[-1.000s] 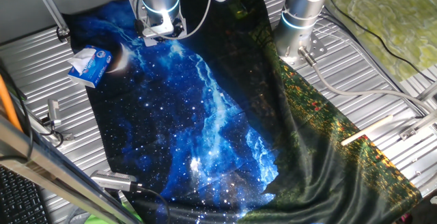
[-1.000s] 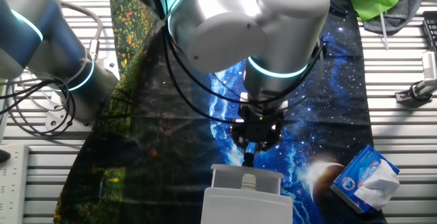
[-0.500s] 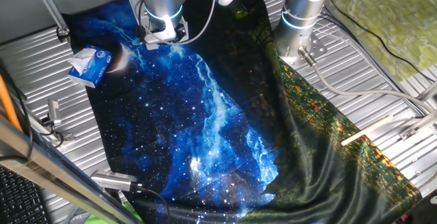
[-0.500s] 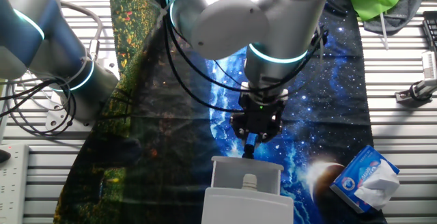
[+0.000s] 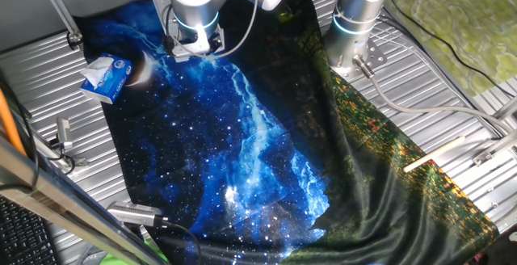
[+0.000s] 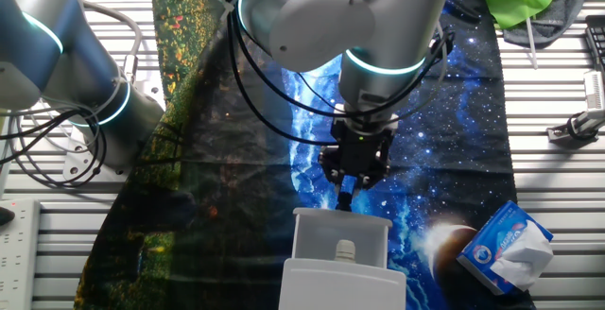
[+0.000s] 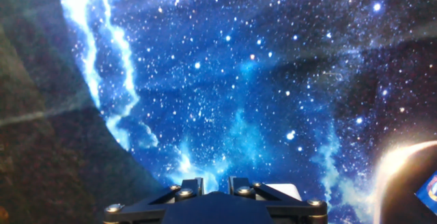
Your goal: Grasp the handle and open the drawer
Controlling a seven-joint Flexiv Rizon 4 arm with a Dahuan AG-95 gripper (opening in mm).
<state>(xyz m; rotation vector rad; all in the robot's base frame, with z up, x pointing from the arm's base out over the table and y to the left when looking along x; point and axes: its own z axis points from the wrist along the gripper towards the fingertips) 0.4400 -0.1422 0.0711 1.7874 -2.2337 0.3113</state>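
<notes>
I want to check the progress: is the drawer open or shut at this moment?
Open. In the other fixed view the drawer sticks out from its white housing toward the gripper, and its tray interior shows from above.

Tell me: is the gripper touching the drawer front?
Cannot tell. In the other fixed view the gripper tip meets the drawer front edge, with no plain gap or contact; its handle is hidden.
</notes>
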